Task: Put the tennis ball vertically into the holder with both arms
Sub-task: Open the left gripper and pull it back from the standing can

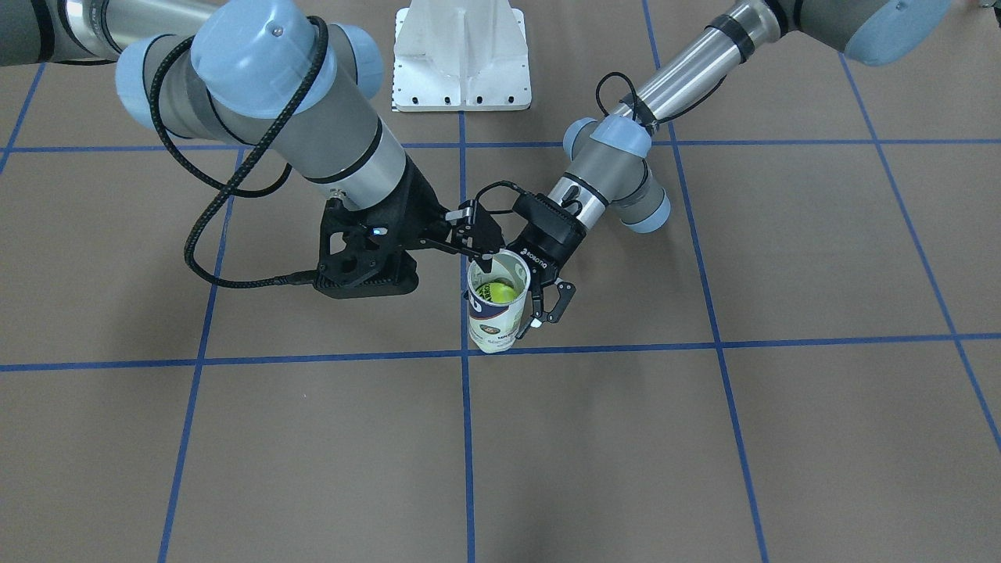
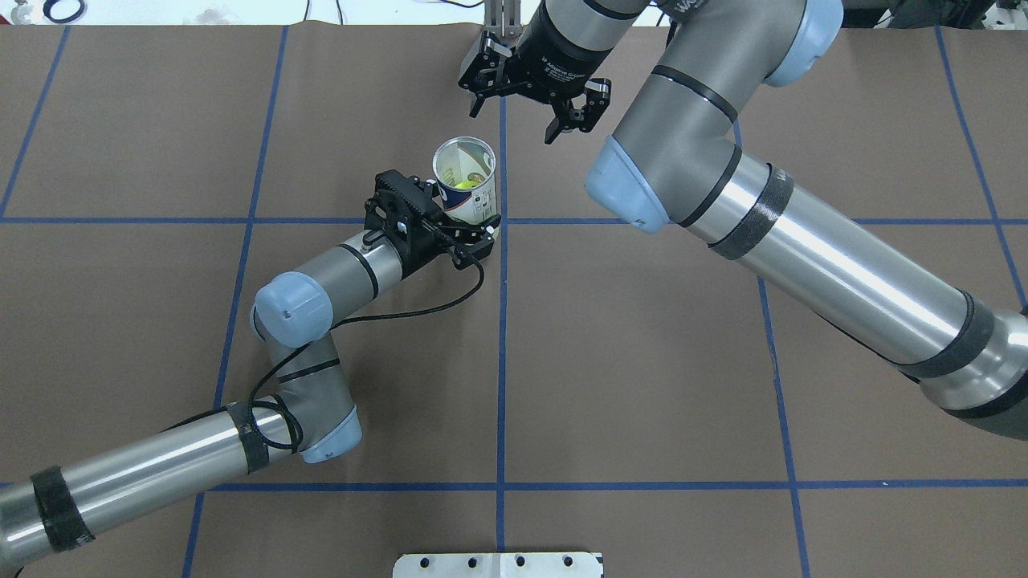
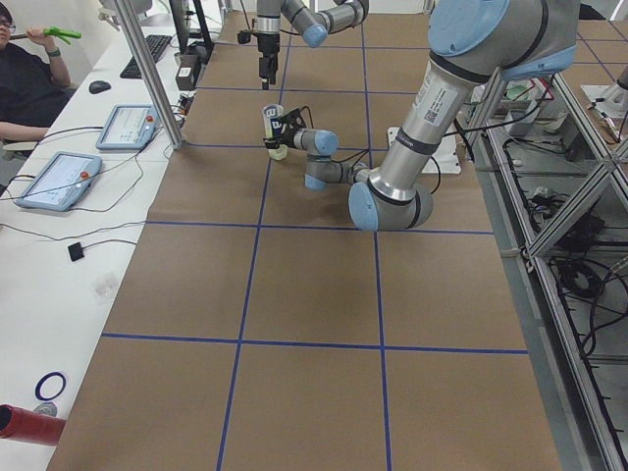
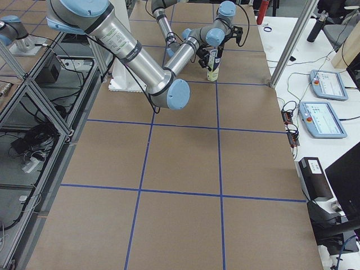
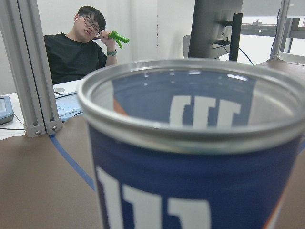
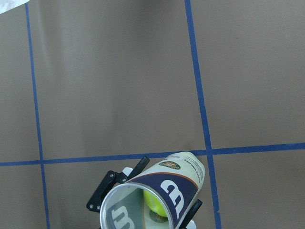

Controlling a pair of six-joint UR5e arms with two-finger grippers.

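The holder (image 1: 495,313), a can with a white label and navy band, stands upright and open-topped near the table's middle. A yellow-green tennis ball (image 1: 500,292) lies inside it, also seen in the overhead view (image 2: 462,183) and the right wrist view (image 6: 155,202). My left gripper (image 2: 462,221) is open around the can's lower body from the side; the can (image 5: 190,157) fills the left wrist view. My right gripper (image 2: 518,120) is open and empty, hovering just above and beyond the can's rim. The right wrist view looks down into the can (image 6: 181,176).
The white pedestal base (image 1: 461,59) stands at the robot's side of the table. Blue tape lines cross the brown table cover. An operator (image 3: 25,69) sits beyond the far edge, with tablets (image 3: 128,126) and an aluminium post (image 3: 157,78).
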